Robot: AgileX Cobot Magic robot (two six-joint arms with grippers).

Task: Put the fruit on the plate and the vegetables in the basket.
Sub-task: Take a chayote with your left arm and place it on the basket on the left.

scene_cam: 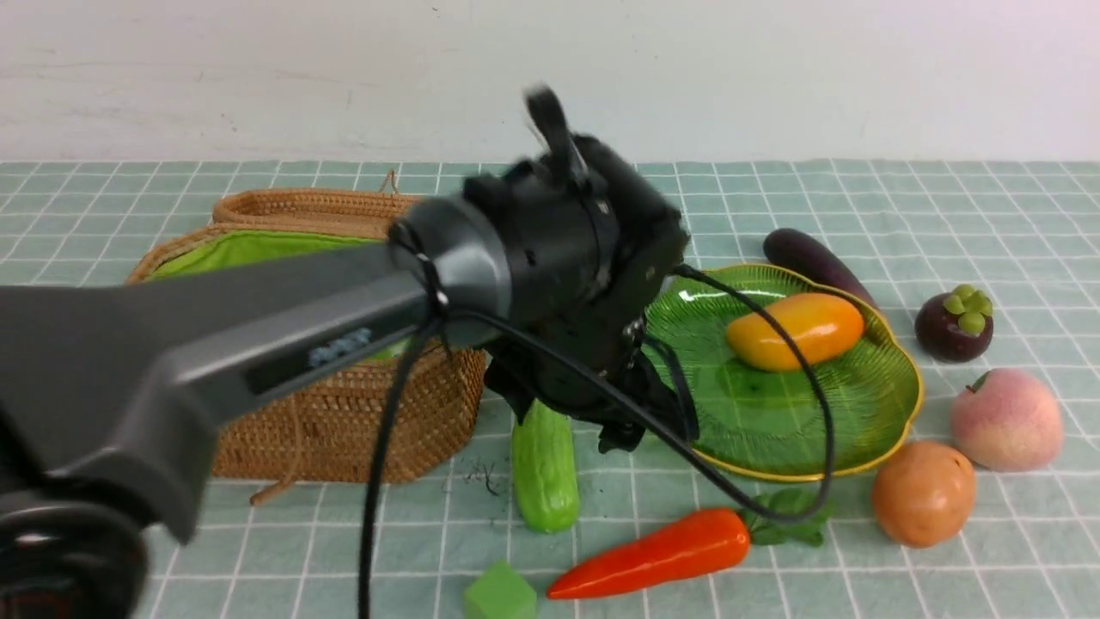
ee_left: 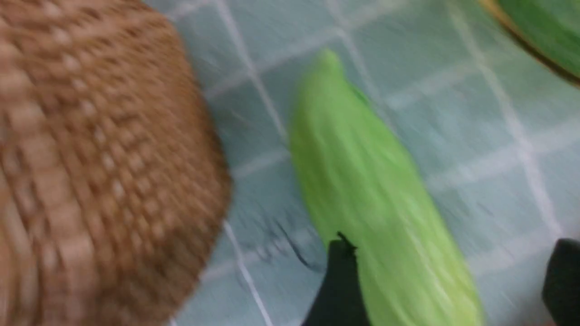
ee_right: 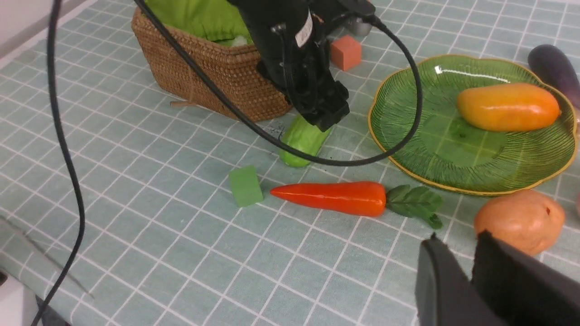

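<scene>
The light-green gourd [scene_cam: 546, 471] lies on the cloth between the wicker basket [scene_cam: 361, 413] and the green plate [scene_cam: 773, 421]. My left gripper [ee_left: 451, 278] is open and low over the gourd's far end, its jaws on either side of the gourd [ee_left: 376, 194]; the view is blurred. The mango [scene_cam: 795, 329] lies on the plate. The eggplant [scene_cam: 812, 258], mangosteen [scene_cam: 954, 325], peach [scene_cam: 1005, 419], potato [scene_cam: 924, 493] and carrot [scene_cam: 662, 554] lie on the cloth around the plate. My right gripper [ee_right: 457, 244] is slightly open, above the cloth near the potato [ee_right: 519, 220].
A small green cube [scene_cam: 498, 593] sits near the carrot's tip. A salmon-pink cube [ee_right: 345, 52] sits behind the left gripper beside the basket. The basket's lid [scene_cam: 301, 206] is open at the back. The left arm's black cable [scene_cam: 773, 344] hangs over the plate.
</scene>
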